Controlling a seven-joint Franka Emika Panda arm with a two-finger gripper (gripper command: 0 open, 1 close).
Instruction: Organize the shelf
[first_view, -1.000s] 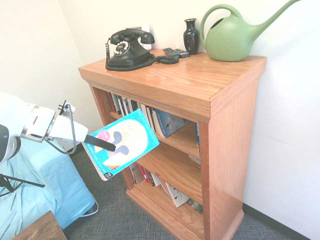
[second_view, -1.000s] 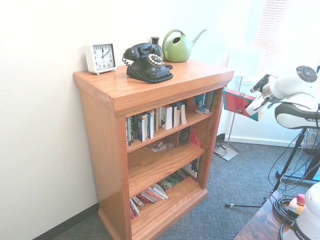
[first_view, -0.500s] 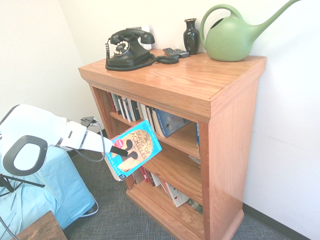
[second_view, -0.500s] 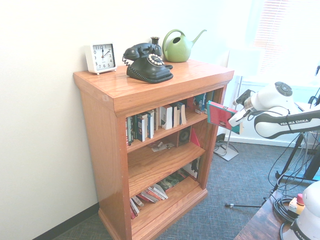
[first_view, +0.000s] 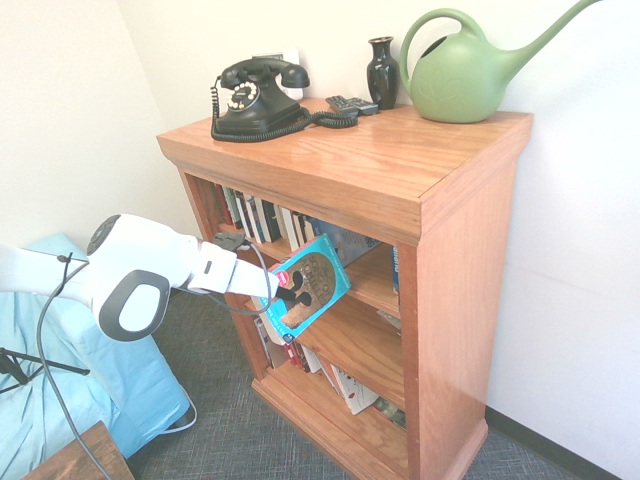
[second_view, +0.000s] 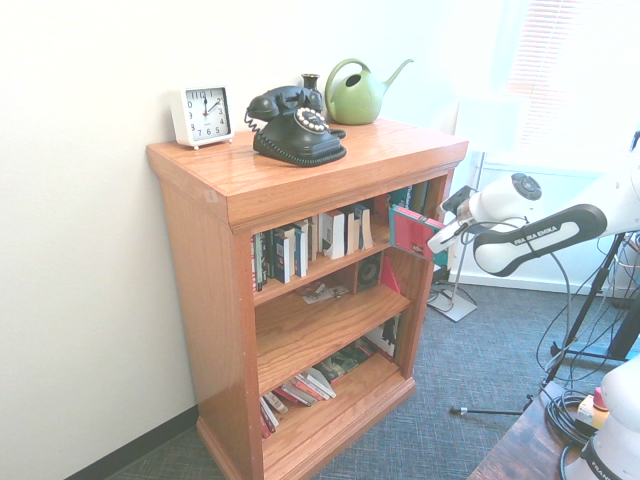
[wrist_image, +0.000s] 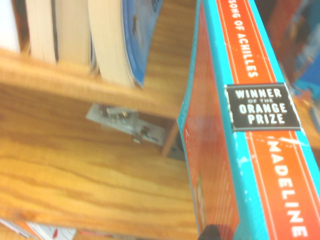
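Nearer the shelf now, the end effector grips a book.

A carpeted office, with bookcase and desk telephone.

So my wrist cam's right up on the book spine; the two outside cams face the bookcase from opposite sides, looking down.

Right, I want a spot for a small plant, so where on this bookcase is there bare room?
The bookcase top is bare in front of the watering can and right of the rotary telephone. The middle tier is bare along its front, before the clear packet. Crowded: the upper tier, with its upright books.
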